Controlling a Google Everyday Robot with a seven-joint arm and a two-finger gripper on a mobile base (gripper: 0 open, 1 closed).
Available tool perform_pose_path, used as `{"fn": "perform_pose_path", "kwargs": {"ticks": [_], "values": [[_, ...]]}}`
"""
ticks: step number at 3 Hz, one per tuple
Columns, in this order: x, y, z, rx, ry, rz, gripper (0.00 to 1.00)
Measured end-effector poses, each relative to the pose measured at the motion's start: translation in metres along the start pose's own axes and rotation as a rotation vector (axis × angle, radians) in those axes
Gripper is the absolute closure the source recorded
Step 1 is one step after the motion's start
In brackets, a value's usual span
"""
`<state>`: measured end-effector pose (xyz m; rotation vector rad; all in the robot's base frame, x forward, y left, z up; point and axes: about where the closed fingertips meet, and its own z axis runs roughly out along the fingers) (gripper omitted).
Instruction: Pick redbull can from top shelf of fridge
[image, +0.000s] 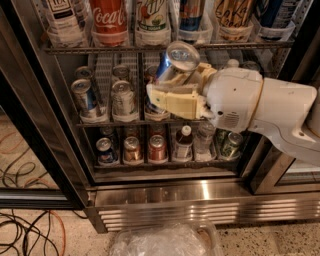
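Cream pincer (172, 84) grips the redbull can (179, 59) — tilted, silver lid toward the camera — in front of the fridge (200, 196), just below the top shelf (75, 49) and its bottles (109, 20); white arm (280, 105) reaches from the right.

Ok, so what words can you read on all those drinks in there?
"Coca": on the red bottle on the top shelf.
"TEA": on the clear bottle at the far left of that shelf.
The other cans and small bottles: too blurred to read.
The redbull can, held tilted in the gripper in front of the racks: no readable words.
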<state>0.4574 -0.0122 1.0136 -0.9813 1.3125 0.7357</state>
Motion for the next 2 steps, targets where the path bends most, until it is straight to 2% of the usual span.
{"fn": "perform_pose_path", "kwargs": {"ticks": [1,2], "values": [[-0.0025,0.0185,-0.0158,-0.044,0.029,0.015,1.00],[-0.0037,0.0218,-0.0154,-0.055,0.028,0.015,1.00]]}}
